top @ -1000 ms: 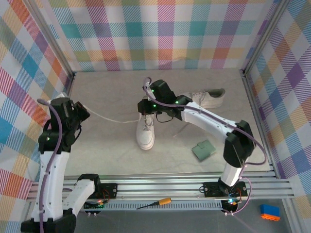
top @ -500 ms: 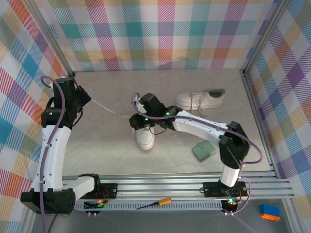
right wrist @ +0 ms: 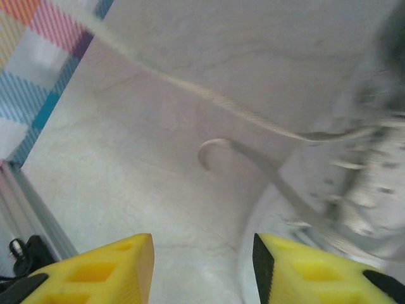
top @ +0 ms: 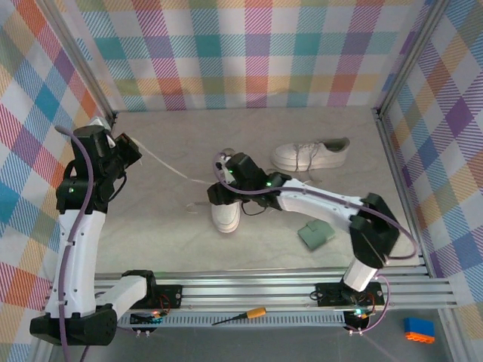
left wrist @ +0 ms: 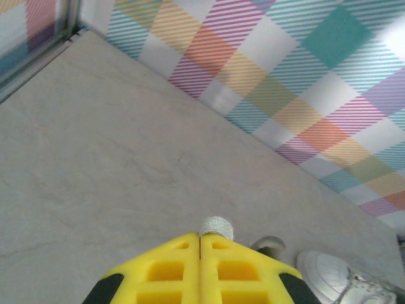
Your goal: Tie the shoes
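Observation:
One of the shoes (top: 226,215), a white sneaker, lies mid-table with its toe toward me, and it shows blurred in the right wrist view (right wrist: 357,190). The other shoe (top: 309,155) lies on its side at the back right. My left gripper (top: 130,151) is at the far left, shut on the end of a white lace (left wrist: 216,226). That lace (top: 170,170) runs with a slight sag to the near shoe. My right gripper (top: 213,197) hovers at that shoe's left side, open (right wrist: 202,253), with nothing between its fingers. A second lace (right wrist: 218,147) lies loose and curled on the table.
A small green pad (top: 315,234) lies right of the near shoe. Checkered walls close the left, back and right sides. A screwdriver (top: 243,315) and a blue brick (top: 419,329) lie past the front rail.
My right gripper has opened and let go of the lace it held, which now lies loose. It dropped down to the shoe's left side. My left arm pulled its lace back and up.

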